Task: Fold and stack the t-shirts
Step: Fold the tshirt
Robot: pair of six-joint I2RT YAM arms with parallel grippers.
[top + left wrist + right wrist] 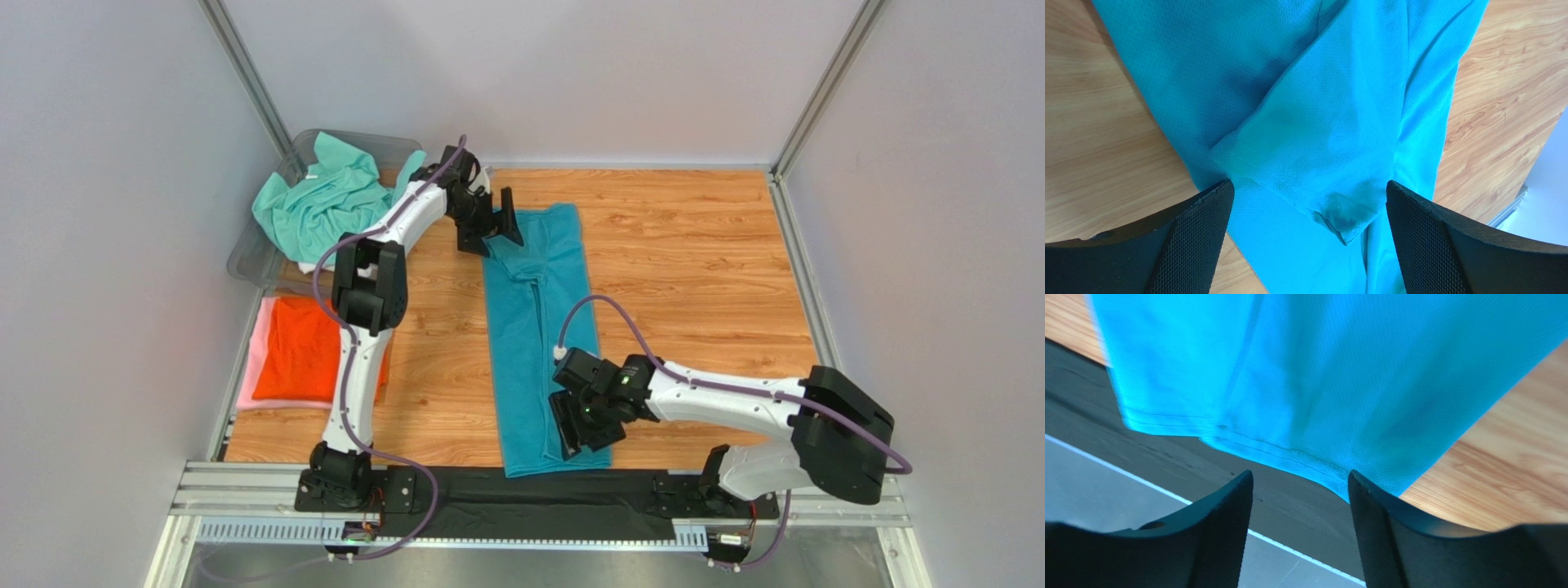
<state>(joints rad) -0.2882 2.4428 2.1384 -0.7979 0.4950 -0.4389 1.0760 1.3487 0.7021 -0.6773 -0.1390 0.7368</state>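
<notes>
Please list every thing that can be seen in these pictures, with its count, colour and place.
teal-blue t-shirt: one, teal-blue, long folded strip, table's middle
mint-green t-shirt: one, mint-green, crumpled in the bin
orange t-shirt: one, orange, on the pink one, left edge
pale pink t-shirt: one, pale pink, under the orange one
bin: one, clear grey, far left corner
table: one, light wood, under everything
left gripper: one, black, open, above the strip's far end
right gripper: one, black, open, at the strip's near hem
</notes>
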